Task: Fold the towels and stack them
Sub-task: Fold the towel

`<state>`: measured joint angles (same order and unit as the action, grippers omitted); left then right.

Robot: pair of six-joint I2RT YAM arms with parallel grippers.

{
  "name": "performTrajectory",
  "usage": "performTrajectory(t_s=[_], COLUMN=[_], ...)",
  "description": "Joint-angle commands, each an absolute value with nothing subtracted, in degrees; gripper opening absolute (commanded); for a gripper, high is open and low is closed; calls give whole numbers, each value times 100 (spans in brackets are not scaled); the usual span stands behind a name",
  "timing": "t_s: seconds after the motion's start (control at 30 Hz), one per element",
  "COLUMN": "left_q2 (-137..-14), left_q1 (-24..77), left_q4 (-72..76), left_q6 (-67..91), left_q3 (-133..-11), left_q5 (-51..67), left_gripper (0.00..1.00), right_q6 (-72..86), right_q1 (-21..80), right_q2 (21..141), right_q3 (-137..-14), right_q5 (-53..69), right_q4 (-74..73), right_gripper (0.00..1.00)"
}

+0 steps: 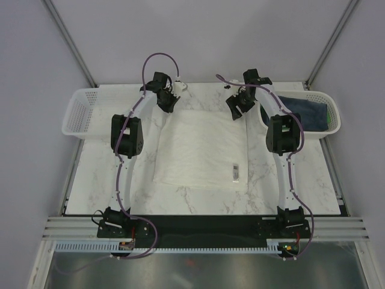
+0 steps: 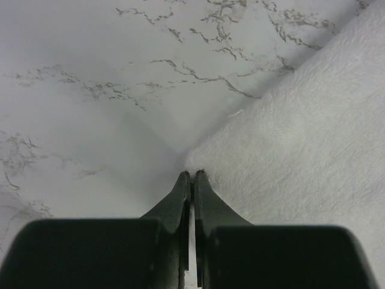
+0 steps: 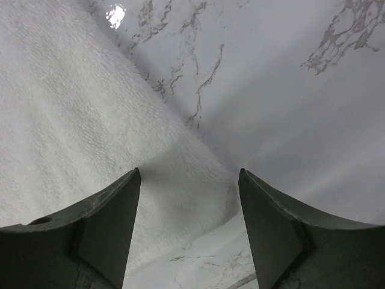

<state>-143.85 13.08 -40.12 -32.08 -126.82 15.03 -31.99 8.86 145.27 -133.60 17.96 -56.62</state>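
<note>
The large cream-white towel [image 1: 201, 147] lies spread flat in the middle of the marble table. At its far left corner my left gripper [image 1: 168, 102] is down on the table. In the left wrist view that gripper [image 2: 192, 174] is shut, its tips pinching the very corner of the white towel [image 2: 301, 132]. My right gripper [image 1: 237, 108] hangs over the far right corner. Its jaws [image 3: 189, 174] stand open, with the towel's corner [image 3: 72, 108] between and below them, untouched. A dark navy towel [image 1: 304, 111] lies crumpled in the right basket.
A white mesh basket [image 1: 75, 114] stands at the far left edge of the table, and another [image 1: 334, 117] stands at the far right. A small label [image 1: 236, 171] lies near the white towel's near right corner.
</note>
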Motion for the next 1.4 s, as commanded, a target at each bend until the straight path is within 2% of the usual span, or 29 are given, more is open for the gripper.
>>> performTrajectory(t_s=[0.0,0.07,0.17,0.2,0.33,0.4,0.53,0.73,0.97,1.13,1.3,1.37], left_q2=[-14449,-14458,-14493,-14502,-14449,-14432,-14397,-14423,-14142,-14159,-14177,-14177], left_q1=[1187,1195,1187,1187,1160,1160,1116,1099,879,818,800,800], left_q4=[-4052,-4043,-3990,-3955,-3894,-3894,-3894,-3902,-3894,-3928,-3964,-3955], left_q6=[-3524,-3516,-3323,-3235,-3120,-3085,-3024,-3103,-2664,-2654,-2707,-2751], left_q3=[-12718,-12744,-12840,-12867,-12885,-12885,-12858,-12797,-12806,-12841,-12692,-12648], left_q5=[1064,1028,941,914,835,748,721,580,1598,1600,1626,1713], left_gripper=[2,2,21,35,47,47,47,48,55,55,52,44], right_q6=[-3384,-3401,-3454,-3463,-3498,-3533,-3551,-3568,-3595,-3595,-3604,-3595], right_q1=[791,765,738,738,738,738,730,738,712,703,677,659], right_q2=[14677,14748,14748,14765,14748,14731,14713,14634,14625,14608,14572,14572], right_q3=[-13754,-13781,-13755,-13755,-13737,-13702,-13676,-13614,-13606,-13605,-13588,-13588], right_q5=[1793,1731,1845,1863,1916,1907,1863,1916,1986,1986,2004,2056], right_q4=[-5704,-5713,-5730,-5739,-5792,-5809,-5810,-5818,-5836,-5836,-5845,-5836], right_gripper=[74,73,69,67,63,59,58,61,59,59,59,56])
